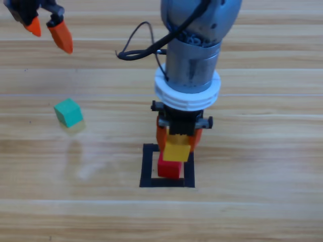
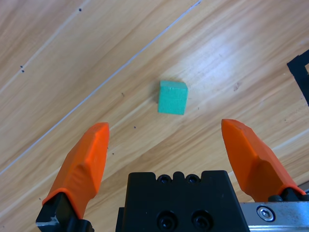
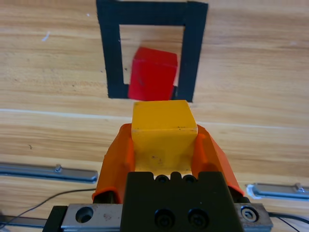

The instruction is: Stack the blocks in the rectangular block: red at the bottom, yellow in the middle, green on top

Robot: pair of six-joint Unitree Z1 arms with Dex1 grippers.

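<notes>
Right gripper: orange jaws clamped on the small matte yellow cube, carried above the table for stacking.
Small bright red cube: just ahead of and below the held cube, inside the square black tape outline; judged the stack's base.
Left gripper: jaws spread wide, nothing held, waiting apart.
Small teal-green cube: on the wooden table ahead of those jaws, untouched; top layer pending.
</notes>
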